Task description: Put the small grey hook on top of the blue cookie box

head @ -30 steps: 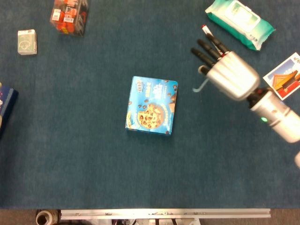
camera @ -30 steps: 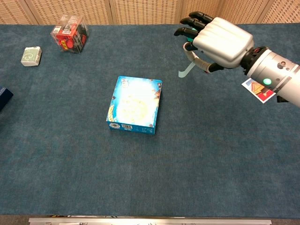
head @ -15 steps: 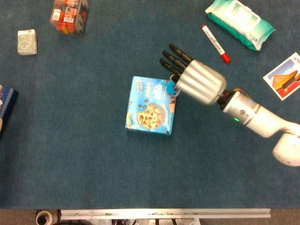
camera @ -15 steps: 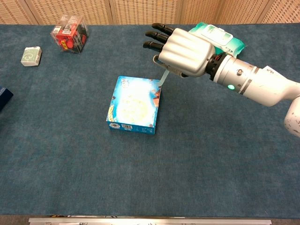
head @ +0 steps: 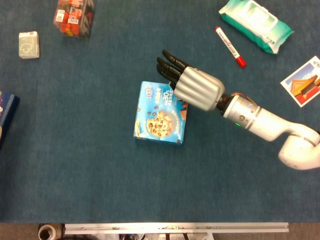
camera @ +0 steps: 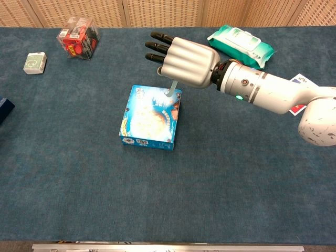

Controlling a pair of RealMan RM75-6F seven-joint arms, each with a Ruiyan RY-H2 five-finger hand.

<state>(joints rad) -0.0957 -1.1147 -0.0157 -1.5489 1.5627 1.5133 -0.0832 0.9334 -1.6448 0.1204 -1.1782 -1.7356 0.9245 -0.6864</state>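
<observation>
While the right robot hand (camera: 186, 62) hangs over the far right corner of the blue cardboard cookie box (camera: 149, 124), it grips the small pale grey plastic hook (camera: 171, 90) underneath its palm; chest view shows the hook's shaft dangling down from the hand, lower end at or just above the box top near its right far edge. Cannot tell whether it touches. Head view hides the hook under the silver knuckle shell (head: 198, 89). Dark fingers (head: 169, 64) point away from the robot, past the box's far edge. Left robot hand in neither view.

Judgement on the step: carry is about done, placing is next. Hook sits close to the box edge, so best to bring it a little further in toward the middle of the lid, lower until it lies on the cardboard, then let the fingers part slowly. Released from here it could tip off the right side onto the blue carpeted table (head: 90, 175).

Box lies flat, closed, printed face up, contents not visible.

Further out: clear plastic case with red items inside (head: 73, 17) at far left; small white-green packet (head: 29, 44) near it; teal wet-wipe pack (head: 255, 25), sealed; red-capped white marker (head: 230, 46); picture card (head: 305, 81) at right edge; dark blue object (head: 7, 112) at left edge, cut off
</observation>
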